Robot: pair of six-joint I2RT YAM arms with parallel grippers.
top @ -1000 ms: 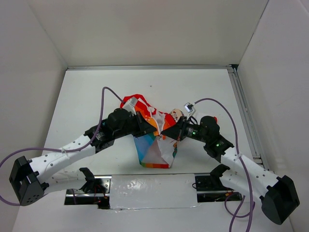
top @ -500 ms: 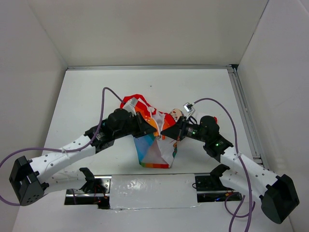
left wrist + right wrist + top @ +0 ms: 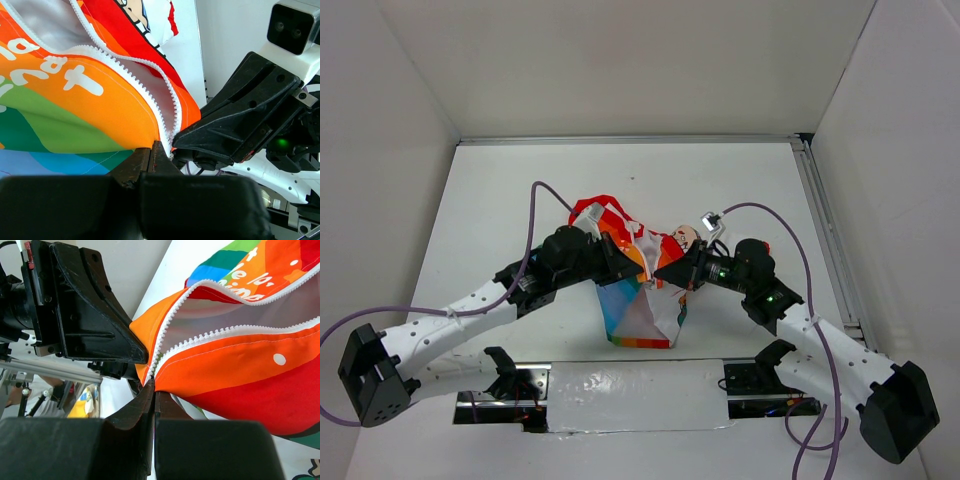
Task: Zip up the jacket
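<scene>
The jacket (image 3: 642,300) is held up between both arms at the table's middle, rainbow panels hanging down, red trim at the back. My left gripper (image 3: 625,262) is shut on the jacket's front edge by the white zipper teeth (image 3: 150,87); in the left wrist view its jaws (image 3: 151,150) pinch the fabric. My right gripper (image 3: 665,272) is shut on the opposite front edge; its jaws (image 3: 154,387) clamp the orange fabric (image 3: 235,365) where the two zipper rows (image 3: 210,335) meet. The two grippers sit tip to tip, almost touching. The zipper stands open above them.
A metal rail (image 3: 825,235) runs along the table's right side. White walls enclose the back and sides. A foil-covered strip (image 3: 635,395) lies between the arm bases at the near edge. Purple cables (image 3: 535,215) arch over both arms.
Almost nothing differs; both grippers stay clamped on the jacket, and neither arm has moved.
</scene>
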